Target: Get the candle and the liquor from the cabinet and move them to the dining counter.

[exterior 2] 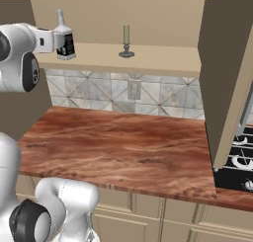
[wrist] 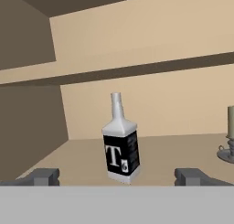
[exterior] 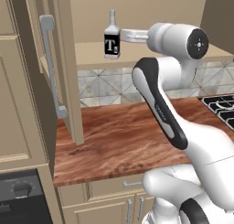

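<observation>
Gripper (wrist: 117, 176) fingers spread wide, one each side of the liquor (wrist: 120, 141), not touching it. Liquor stands upright on the open cabinet (exterior: 64, 81) shelf near its front edge; candle (exterior 2: 126, 41) upright further along the same shelf, well apart.

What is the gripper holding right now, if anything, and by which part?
Nothing is held. The gripper is open, its fingertips spread wide on either side of the liquor, which stands free on the cabinet shelf.
</observation>
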Controlling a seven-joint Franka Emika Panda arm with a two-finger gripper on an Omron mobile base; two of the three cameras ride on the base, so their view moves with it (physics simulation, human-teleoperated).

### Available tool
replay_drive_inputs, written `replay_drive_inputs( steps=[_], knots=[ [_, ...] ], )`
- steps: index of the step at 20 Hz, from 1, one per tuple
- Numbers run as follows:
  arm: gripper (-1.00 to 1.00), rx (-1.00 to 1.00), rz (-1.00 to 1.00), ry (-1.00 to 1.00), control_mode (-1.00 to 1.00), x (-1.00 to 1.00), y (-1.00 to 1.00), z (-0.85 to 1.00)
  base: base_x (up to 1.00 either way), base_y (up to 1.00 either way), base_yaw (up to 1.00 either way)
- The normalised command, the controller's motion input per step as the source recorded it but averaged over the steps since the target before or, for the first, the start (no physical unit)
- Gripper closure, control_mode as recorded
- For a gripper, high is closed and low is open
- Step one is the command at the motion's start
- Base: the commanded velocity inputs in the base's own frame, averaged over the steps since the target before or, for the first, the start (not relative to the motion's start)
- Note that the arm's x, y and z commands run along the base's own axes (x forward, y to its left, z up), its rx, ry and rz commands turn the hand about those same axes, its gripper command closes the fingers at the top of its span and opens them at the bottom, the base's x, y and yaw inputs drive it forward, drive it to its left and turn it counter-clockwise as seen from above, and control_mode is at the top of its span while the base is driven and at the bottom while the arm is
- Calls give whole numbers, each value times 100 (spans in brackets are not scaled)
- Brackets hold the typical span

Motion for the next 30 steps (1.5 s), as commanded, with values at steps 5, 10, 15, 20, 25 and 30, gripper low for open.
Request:
replay_drive_inputs(
  steps=[5,10,15,20,25,30],
  knots=[
    [-100,0,0,0,-100,24,0,-4,0,0,0],
    [-100,0,0,-4,-100,24,2,0,0,0,0],
    [-100,0,0,-8,-100,21,9,0,0,0,0],
    [-100,0,0,-7,-100,14,0,0,0,0,0],
    [-100,0,0,1,-100,14,0,0,0,0,0],
    [-100,0,0,5,-100,12,0,0,0,0,0]
  ],
)
